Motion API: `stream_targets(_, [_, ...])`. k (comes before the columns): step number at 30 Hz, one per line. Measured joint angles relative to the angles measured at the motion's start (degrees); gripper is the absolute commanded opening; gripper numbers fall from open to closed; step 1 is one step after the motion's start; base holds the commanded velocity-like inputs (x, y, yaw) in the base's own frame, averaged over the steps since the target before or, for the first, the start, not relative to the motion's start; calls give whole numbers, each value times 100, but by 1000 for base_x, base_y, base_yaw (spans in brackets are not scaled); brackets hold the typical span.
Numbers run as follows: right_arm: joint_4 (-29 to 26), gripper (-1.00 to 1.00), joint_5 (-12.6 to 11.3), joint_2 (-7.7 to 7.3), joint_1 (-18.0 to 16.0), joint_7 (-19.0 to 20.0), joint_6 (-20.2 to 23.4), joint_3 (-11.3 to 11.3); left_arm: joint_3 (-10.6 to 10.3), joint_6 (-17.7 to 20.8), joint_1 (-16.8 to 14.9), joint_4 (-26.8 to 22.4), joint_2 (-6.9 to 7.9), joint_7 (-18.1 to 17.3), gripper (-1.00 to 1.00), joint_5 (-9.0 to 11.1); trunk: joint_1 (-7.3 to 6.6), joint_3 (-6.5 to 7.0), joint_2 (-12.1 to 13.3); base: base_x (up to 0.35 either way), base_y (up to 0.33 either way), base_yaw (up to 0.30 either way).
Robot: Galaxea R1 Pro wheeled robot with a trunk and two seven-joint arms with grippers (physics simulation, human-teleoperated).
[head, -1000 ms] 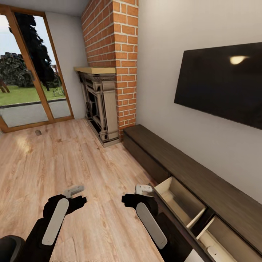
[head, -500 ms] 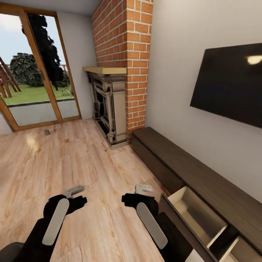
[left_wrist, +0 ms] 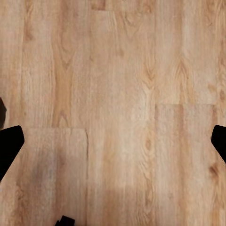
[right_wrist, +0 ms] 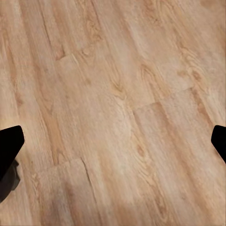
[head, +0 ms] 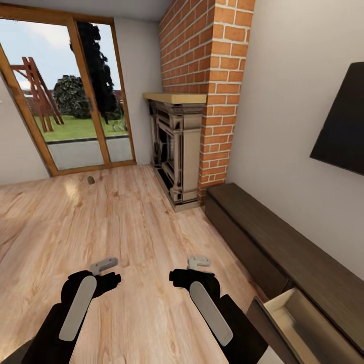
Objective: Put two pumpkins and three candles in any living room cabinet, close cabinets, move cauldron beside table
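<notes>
We see the cabinet point(head: 283, 247) running along the right wall below the TV point(head: 344, 131), and its near end is cut off by the frame's edge. One drawer point(head: 303, 328) stands pulled out at the lower right, showing a pale inside; only part of it is in frame, and what lies in its hidden part we cannot tell. The rest of the cabinet's front looks flat and shut. A small dark object point(head: 91, 179) lies on the floor point(head: 126, 227) near the glass door point(head: 76, 101); it is too small for us to say what it is. The fireplace point(head: 177, 151) stands against the brick chimney point(head: 212, 76), between the door and the cabinet.

Both arms are held low and forward over bare floor, roughly level with each other and well apart. The left gripper point(head: 103, 264) and the right gripper point(head: 199, 262) point down at the boards, the right one near the cabinet's front. In the left wrist view, the left gripper point(left_wrist: 113, 141) has dark fingertips point(left_wrist: 10, 141) at opposite edges of the picture, so its jaws are spread wide with only floor point(left_wrist: 117, 94) between them. The right gripper point(right_wrist: 113, 141) is the same: fingertips point(right_wrist: 9, 143) far apart, nothing held, wood floor point(right_wrist: 117, 94) beneath.
</notes>
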Motion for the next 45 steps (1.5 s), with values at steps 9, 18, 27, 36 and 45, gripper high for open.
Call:
stream_targets(9, [-39, 100, 4, -18, 0, 11, 3, -5, -13, 0, 0, 23, -8, -5, 100, -5, 0, 0, 0, 332, 0, 30])
stream_targets(18, [-67, 100, 0, -38, 0, 1, 17, -7, -143, 0, 0, -15, -11, 1, 100, -42, 0, 0, 0, 326, 0, 0])
stream_targets(27, [-39, 100, -1, -39, 0, 29, 7, -5, -234, 10, 0, -22, -18, 0, 100, -19, 0, 0, 0, 302, 0, 0])
stream_targets(36, [-54, 100, 3, -44, 0, 21, 9, -3, -245, 11, 0, -20, -24, 0, 100, -5, 0, 0, 0, 293, 0, 0])
stream_targets(45, [-56, 100, 2, -45, 0, 17, 2, -7, -258, 11, 0, -15, -18, -4, 100, 3, 0, 0, 0, 292, 0, 0])
